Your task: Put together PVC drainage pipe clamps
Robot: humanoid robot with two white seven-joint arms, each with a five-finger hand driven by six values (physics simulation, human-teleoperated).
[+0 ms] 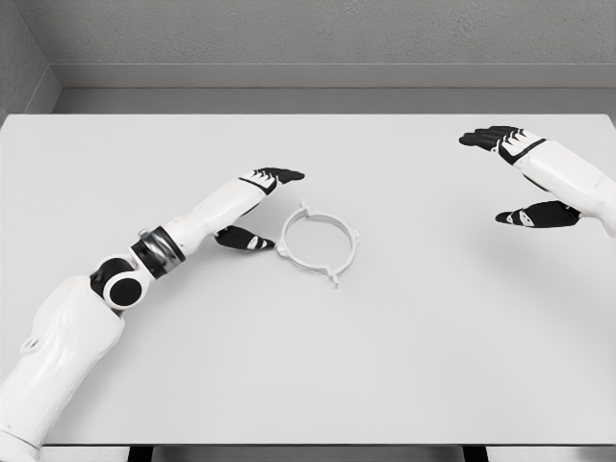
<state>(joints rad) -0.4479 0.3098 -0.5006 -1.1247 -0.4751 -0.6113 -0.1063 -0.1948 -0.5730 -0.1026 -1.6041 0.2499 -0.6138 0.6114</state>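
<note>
A white ring-shaped pipe clamp (319,243) with small tabs on its rim lies flat on the table, about at the middle. My left hand (260,206) is right beside its left edge, fingers spread: the black fingertips (284,175) reach past the ring's upper left, and the thumb (245,240) points at its left rim. Whether the thumb touches the ring I cannot tell. My right hand (518,178) hovers far to the right, open, with its fingers (491,138) stretched and holding nothing.
The white table (308,366) runs to a grey back wall; its front edge (308,445) is near the bottom of the view. No other loose part shows on it.
</note>
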